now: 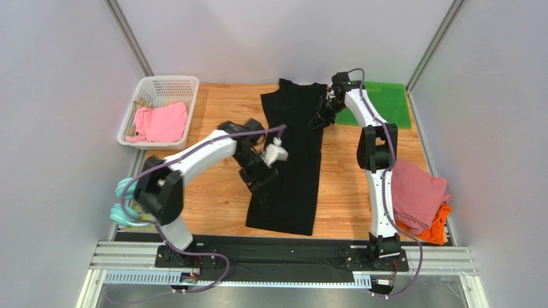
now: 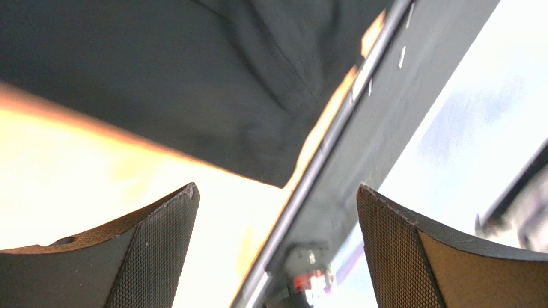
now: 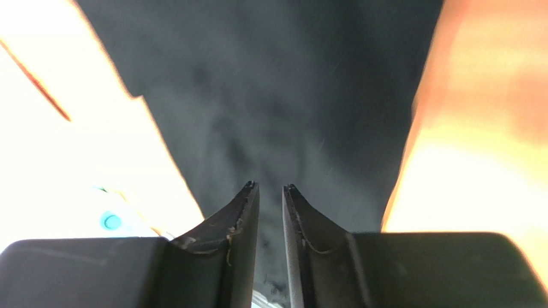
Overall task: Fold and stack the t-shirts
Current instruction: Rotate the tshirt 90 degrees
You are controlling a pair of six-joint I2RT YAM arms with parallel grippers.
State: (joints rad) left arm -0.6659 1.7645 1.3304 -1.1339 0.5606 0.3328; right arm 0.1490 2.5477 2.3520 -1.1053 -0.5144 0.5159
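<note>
The black t-shirt lies on the wooden table as a long narrow strip, folded lengthwise. My left gripper is over its lower left edge. In the left wrist view the left gripper is wide open and empty, with the shirt's corner beyond it. My right gripper is over the shirt's upper right edge. In the right wrist view the right gripper has its jaws almost together with nothing clearly between them, above the black cloth. A dusty-pink t-shirt lies on an orange one at the right.
A white basket at the back left holds a bright pink garment. A flat green mat lies at the back right, beside the right arm. The arms' black base rail runs along the near edge.
</note>
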